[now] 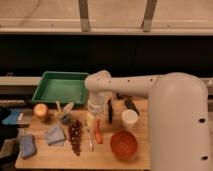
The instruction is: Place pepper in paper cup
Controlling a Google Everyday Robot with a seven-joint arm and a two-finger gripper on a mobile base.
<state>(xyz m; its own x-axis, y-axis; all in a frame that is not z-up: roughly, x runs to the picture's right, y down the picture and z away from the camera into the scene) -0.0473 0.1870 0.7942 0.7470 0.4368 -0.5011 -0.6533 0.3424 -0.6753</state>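
The pepper (97, 131) is a slim red-orange chili lying on the wooden table (50, 155), just right of a spoon (89, 138). The white paper cup (130, 119) stands upright to its right, above the orange bowl (123, 144). My white arm reaches in from the right, and its gripper (93, 118) hangs just above the upper end of the pepper. The wrist hides what lies directly under it.
A green tray (60, 87) stands at the back left. A dark grape bunch (75, 135), a grey-blue cloth (54, 135), a blue sponge (27, 145), an orange fruit (40, 110) and a small cup with utensils (63, 115) lie on the left. Dark tools (131, 105) lie behind the paper cup.
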